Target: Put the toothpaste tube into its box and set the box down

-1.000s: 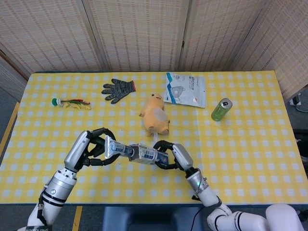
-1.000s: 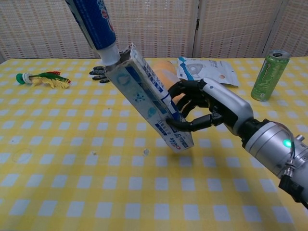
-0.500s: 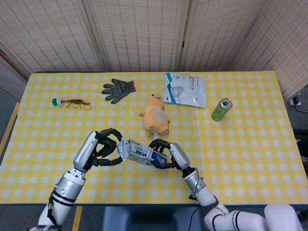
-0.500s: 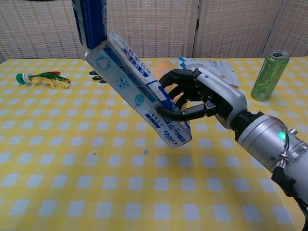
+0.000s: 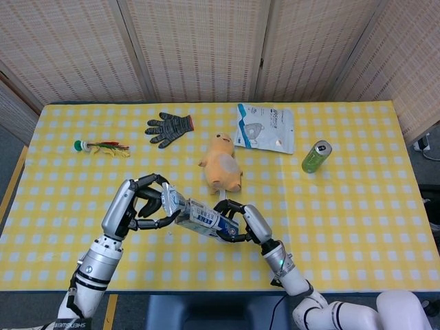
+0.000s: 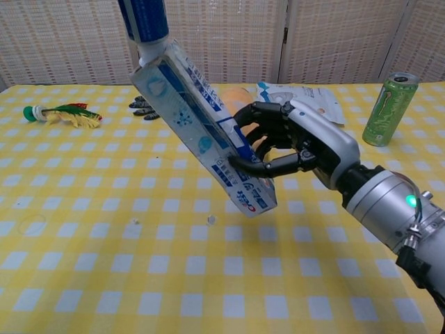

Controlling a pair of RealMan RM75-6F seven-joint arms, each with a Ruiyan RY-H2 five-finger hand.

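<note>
The toothpaste tube [image 6: 144, 22] is being fed into the open end of its box [image 6: 201, 132], which is being held aloft and tilted above the front part of the yellow checked table [image 5: 357, 206], between its left and right edges. The box is being gripped near its lower end by the right hand [image 6: 288, 142], fingers wrapped around its side, while the tube's exposed tail is being held by the left hand [image 5: 141, 204], fingers curled about it. In the chest view a length of blue tube is being shown above the box mouth, so the insertion step is judged to be under way and not yet finished; how deep the tube sits cannot be told.

The next move is judged to call for the tube being pushed along the box's axis while the box is being kept steady, then the flap being closed and the box being lowered to a bare patch of cloth near the front edge.

Toward the back edge, a plush duck [image 5: 221, 165], a knit glove [image 5: 168, 128], a packaged face mask [image 5: 266, 127], a green drink can [image 5: 315, 157] and a feathered shuttlecock [image 5: 100, 147] are being left well apart from the work.
</note>
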